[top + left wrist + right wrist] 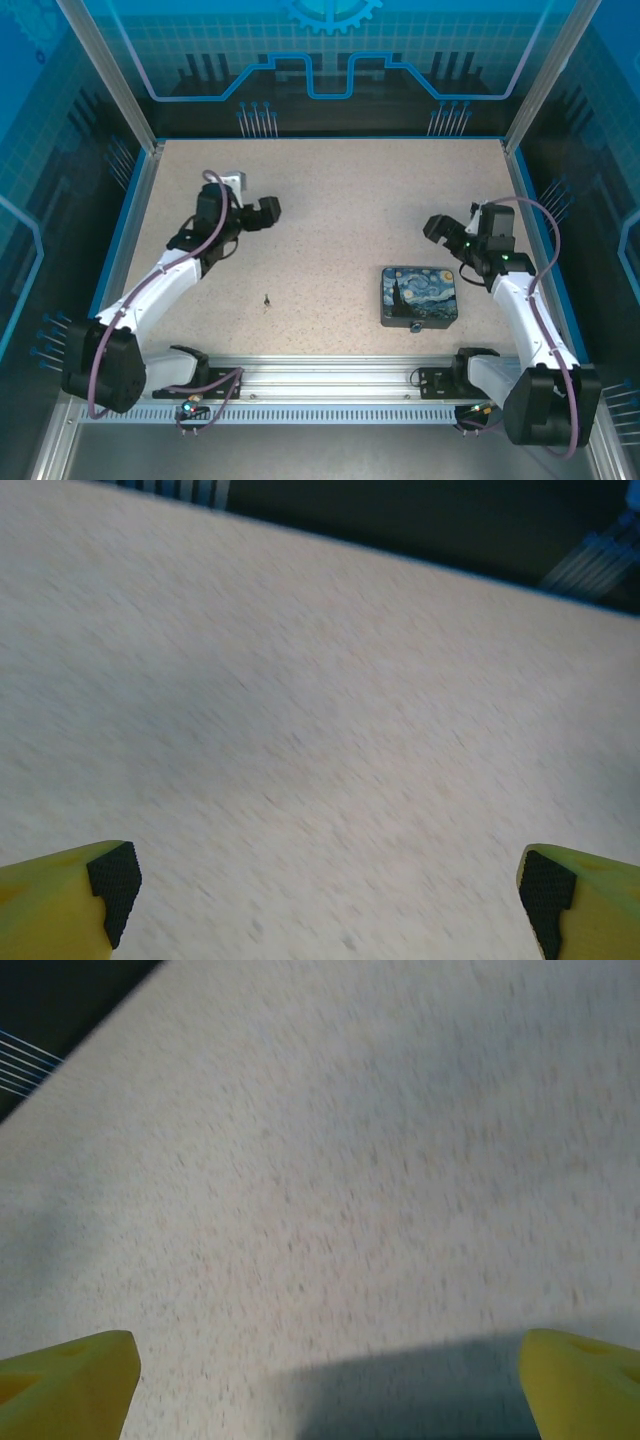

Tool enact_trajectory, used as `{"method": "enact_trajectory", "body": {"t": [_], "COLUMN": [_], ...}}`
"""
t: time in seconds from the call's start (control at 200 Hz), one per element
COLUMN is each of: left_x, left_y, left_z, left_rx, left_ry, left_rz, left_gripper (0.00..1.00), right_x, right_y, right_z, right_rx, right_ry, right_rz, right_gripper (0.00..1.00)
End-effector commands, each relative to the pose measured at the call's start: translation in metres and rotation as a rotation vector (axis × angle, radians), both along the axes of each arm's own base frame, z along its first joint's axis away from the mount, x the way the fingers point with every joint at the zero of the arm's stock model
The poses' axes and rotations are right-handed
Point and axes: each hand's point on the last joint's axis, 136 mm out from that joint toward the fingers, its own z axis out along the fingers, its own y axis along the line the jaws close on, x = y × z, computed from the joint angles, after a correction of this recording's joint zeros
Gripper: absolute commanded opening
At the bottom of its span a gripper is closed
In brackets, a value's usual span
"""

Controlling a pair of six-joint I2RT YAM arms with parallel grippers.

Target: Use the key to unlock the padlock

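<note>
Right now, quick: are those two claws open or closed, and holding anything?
Left gripper: open, holding nothing.
Right gripper: open, holding nothing.

Table (340, 220): beige, fine dark speckle. Tin (419, 293): dark blue, swirly painted print with yellow spots, black rim. Key (267, 299): dark sliver. Padlock (417, 326): dark bluish speck, too small for more. Arms (160, 285): white links, black joints. Cables (128, 315): purple-grey. Left fingers (60, 895): yellow; pads (115, 880): black, fine dotted texture. Right fingers (70, 1380): yellow. Walls (330, 40): blue, lighter cyan grid and circuit-line pattern. Rail (330, 375): silver.
</note>
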Motion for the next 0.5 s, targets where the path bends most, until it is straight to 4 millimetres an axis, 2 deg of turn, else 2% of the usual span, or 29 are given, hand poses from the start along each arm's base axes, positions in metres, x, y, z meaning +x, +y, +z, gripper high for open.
{"method": "enact_trajectory", "body": {"t": [0.0, 0.095, 0.33, 0.415, 0.495], "left_x": [-0.024, -0.038, -0.074, -0.082, -0.086], "left_y": [-0.025, -0.050, -0.116, -0.138, -0.156], "left_z": [-0.010, -0.013, -0.020, -0.023, -0.025], "left_rx": [-0.078, -0.118, -0.154, -0.166, -0.178], "left_ry": [0.141, 0.204, 0.289, 0.300, 0.310], "left_rz": [0.016, -0.008, -0.122, -0.161, -0.187], "left_gripper": [0.99, 0.99, 0.99, 0.99, 0.99], "right_x": [-0.053, -0.074, -0.105, -0.112, -0.112], "right_y": [-0.002, -0.006, -0.018, -0.020, -0.013], "right_z": [-0.030, -0.045, -0.065, -0.067, -0.067], "right_rx": [0.067, 0.071, 0.023, 0.000, 0.018], "right_ry": [0.275, 0.337, 0.431, 0.445, 0.441], "right_rz": [-0.121, -0.181, -0.275, -0.285, -0.258], "right_gripper": [0.97, 0.97, 0.98, 0.99, 0.99]}}
